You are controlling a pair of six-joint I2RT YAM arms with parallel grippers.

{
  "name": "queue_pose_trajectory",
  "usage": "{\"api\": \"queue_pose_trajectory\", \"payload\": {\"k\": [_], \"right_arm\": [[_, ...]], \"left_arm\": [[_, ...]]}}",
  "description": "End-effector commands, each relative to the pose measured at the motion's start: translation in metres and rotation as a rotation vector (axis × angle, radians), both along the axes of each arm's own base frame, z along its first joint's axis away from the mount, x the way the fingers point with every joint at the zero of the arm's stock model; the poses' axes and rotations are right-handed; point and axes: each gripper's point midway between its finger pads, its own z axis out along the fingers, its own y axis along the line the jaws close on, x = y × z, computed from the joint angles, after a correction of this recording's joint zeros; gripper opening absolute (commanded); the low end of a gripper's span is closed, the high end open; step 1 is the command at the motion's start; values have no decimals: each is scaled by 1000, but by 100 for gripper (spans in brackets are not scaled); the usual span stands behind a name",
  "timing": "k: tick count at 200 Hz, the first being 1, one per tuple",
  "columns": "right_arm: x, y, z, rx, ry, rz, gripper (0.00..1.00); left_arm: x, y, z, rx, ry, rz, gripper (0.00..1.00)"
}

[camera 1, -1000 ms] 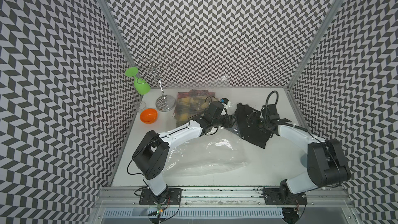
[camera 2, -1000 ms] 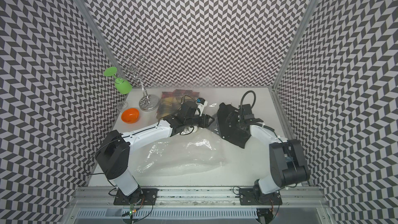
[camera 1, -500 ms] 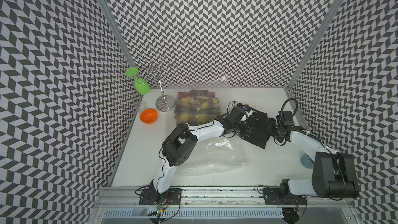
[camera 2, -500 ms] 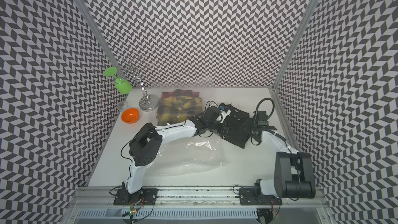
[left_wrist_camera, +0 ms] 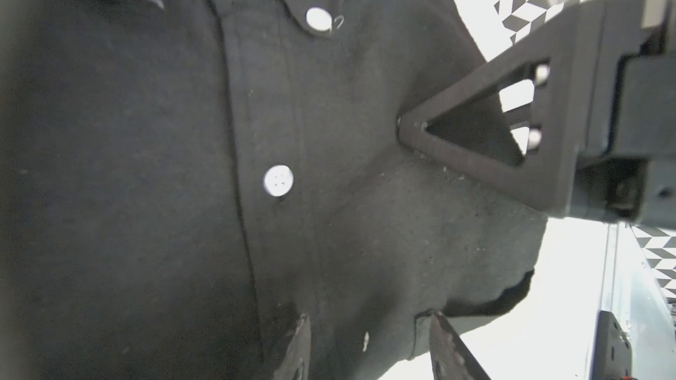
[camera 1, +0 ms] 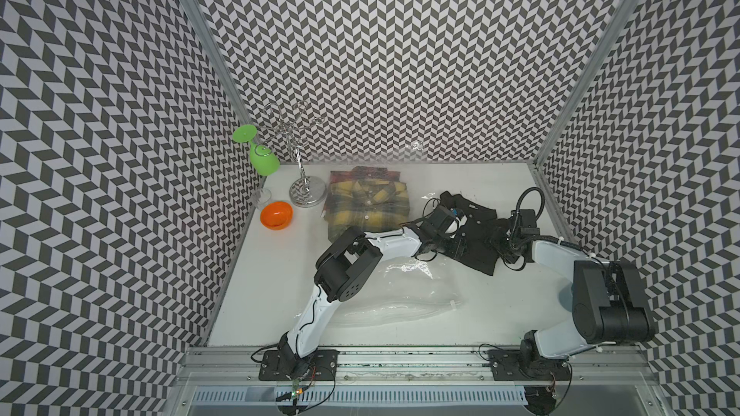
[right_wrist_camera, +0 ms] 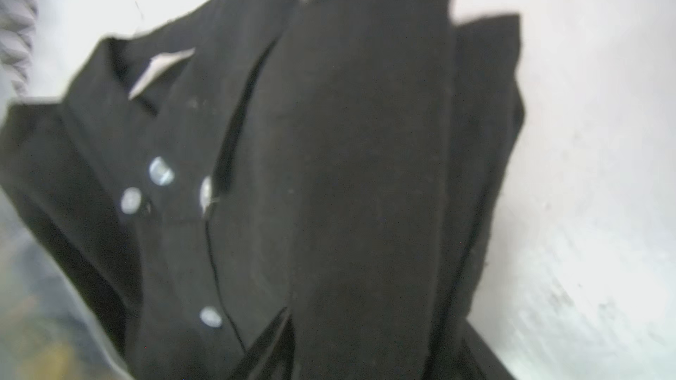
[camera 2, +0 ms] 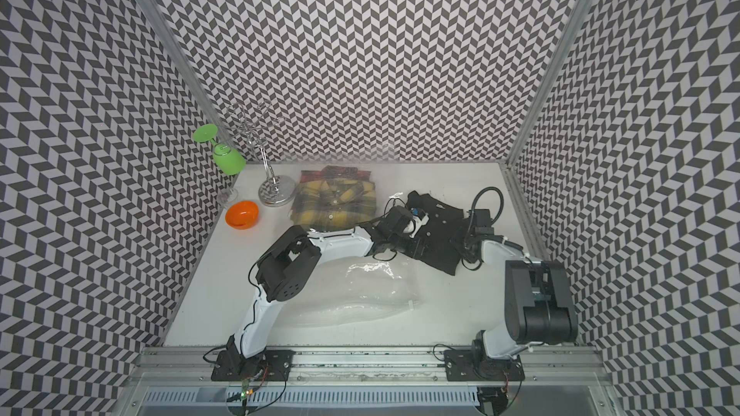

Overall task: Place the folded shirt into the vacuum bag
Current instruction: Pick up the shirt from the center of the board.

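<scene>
My left gripper [left_wrist_camera: 369, 345] is open at the edge of the folded shirt [left_wrist_camera: 146, 177], with black cloth showing in the gap between its two tips. One finger [left_wrist_camera: 475, 173] of my right gripper [camera 1: 497, 241] presses into the opposite edge, but I cannot tell whether that hand has closed. The shirt lies on the white table [camera 1: 272, 282], outside the vacuum bag [camera 1: 400, 294], which lies flat just nearer my bases.
</scene>
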Motion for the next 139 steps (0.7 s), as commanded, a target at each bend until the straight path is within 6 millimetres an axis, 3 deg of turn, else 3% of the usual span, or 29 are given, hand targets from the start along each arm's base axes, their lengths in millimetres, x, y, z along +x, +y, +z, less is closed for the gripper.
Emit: {"api": "queue_pose_trajectory", "payload": {"k": [1,19,39,58,78,105,139], "right_arm": [[6,-10,-5,-59,-3,-16,34],[13,-20,1,-128,-1,-11,19],[20,-37,20,-243,-8,-23,11],[24,-57,40,-414,15,-19,9],[27,-78,62,-568,44,-27,8],[35,-81,81,-696,58,-6,8],[59,-57,90,-793,69,53,10]], "left_arm": [[-14,-10,-14,-10,22,-29,53],[-24,-21,-9,-25,23,-62,53],[-27,-26,15,-68,15,-81,53],[-15,-16,45,-121,-30,-39,53],[5,1,62,-183,-22,29,53],[37,15,58,-199,-6,108,53],[51,2,32,-164,12,110,53]]}}
